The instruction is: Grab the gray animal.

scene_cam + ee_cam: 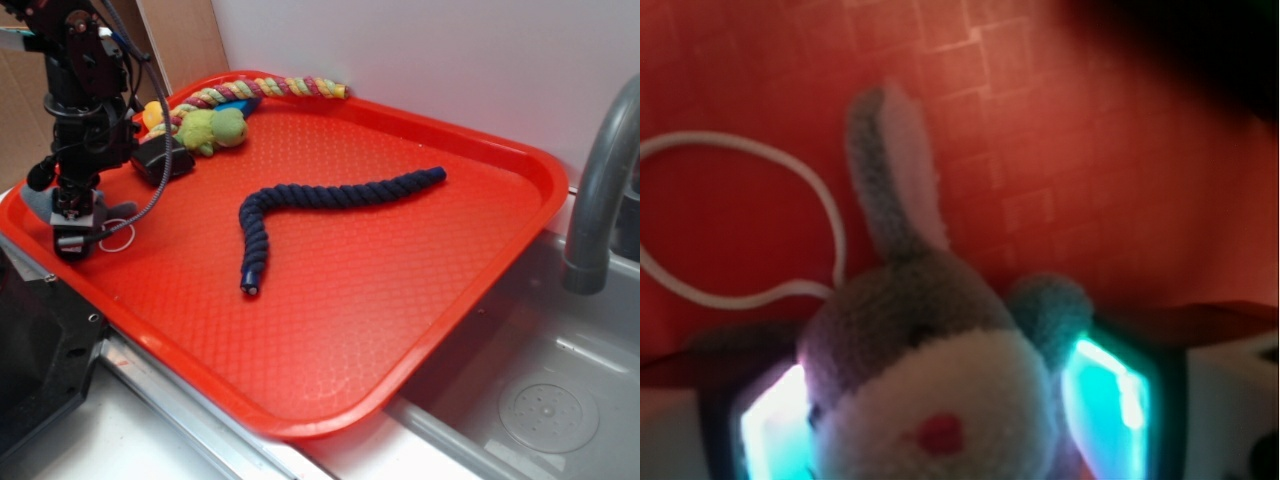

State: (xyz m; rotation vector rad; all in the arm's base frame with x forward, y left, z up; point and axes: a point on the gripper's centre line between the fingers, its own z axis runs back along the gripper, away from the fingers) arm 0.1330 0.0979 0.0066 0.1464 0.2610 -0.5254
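The gray animal [116,210] is a small gray plush mouse lying at the left edge of the red tray [350,290]. My gripper [75,222] points down over it. In the wrist view its pale face with a red nose [930,400] fills the gap between the two glowing pads [775,425], which press against both sides of the head. My gripper [940,405] is shut on it. One gray ear [890,170] sticks up, and the white cord loop [740,140] lies on the tray to the left.
A green-and-yellow plush toy [215,128] and a black object [160,158] lie at the tray's back left, by a multicoloured rope [270,90]. A dark blue rope [330,195] crosses the middle. A faucet [600,180] and a sink [540,400] are to the right.
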